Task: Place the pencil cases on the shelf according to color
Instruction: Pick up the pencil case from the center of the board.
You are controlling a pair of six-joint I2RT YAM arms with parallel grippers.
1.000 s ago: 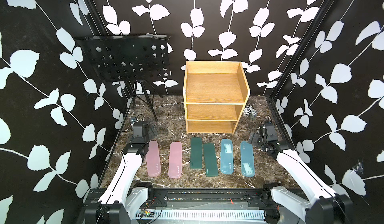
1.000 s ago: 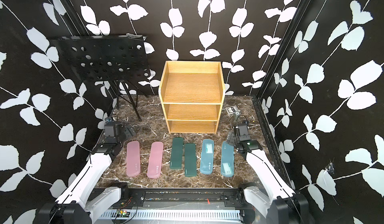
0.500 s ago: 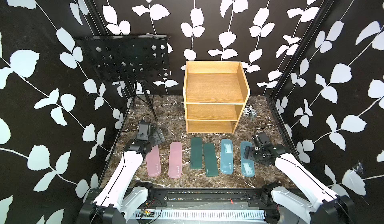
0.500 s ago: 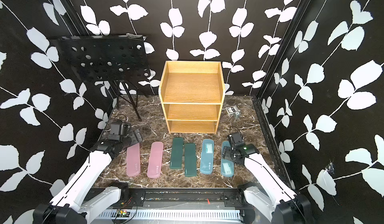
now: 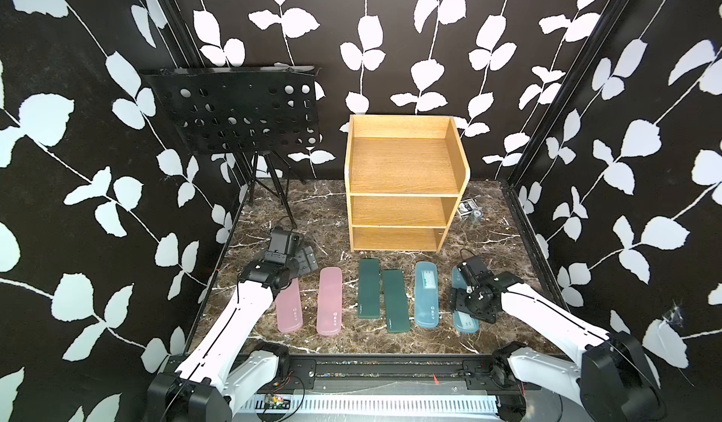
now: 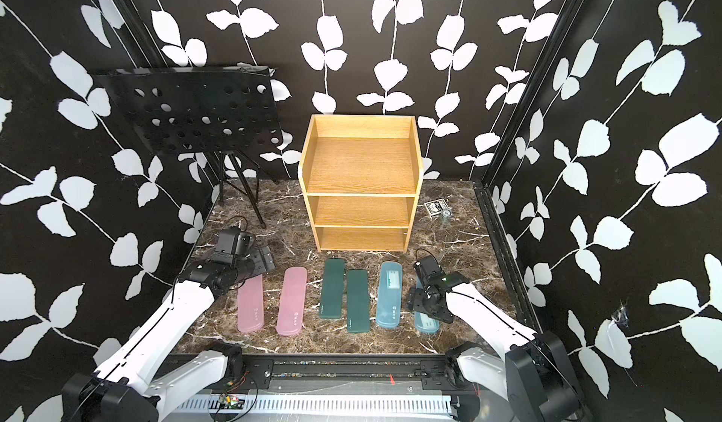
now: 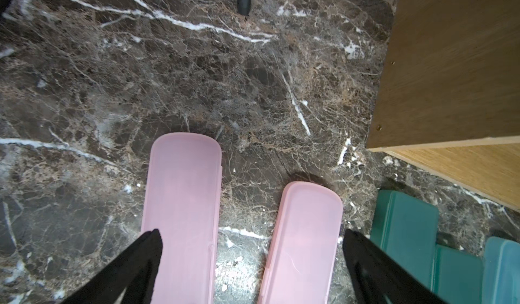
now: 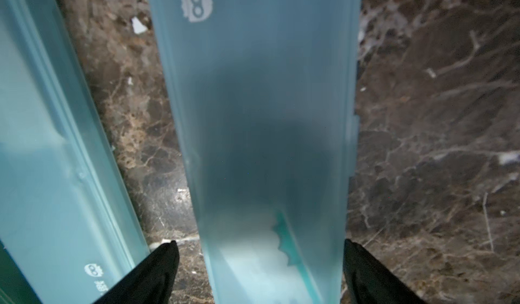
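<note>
between the wide-open jaws of the right gripper [image 8: 259, 249] lies a blue case [image 8: 253, 91], flat on the worktop [image 8: 422, 147]: grasp pending. next it should close, lift, and reach the shelf [image 5: 402, 213] ahead.

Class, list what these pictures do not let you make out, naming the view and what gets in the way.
- Outer blue case: contents blurred behind its frosted lid in the right wrist view; the right gripper covers its middle in both top views.
- Shelf: back of the bottom tier hidden by the board above in both top views.
- Small things beside the shelf: too small to identify in both top views.
</note>
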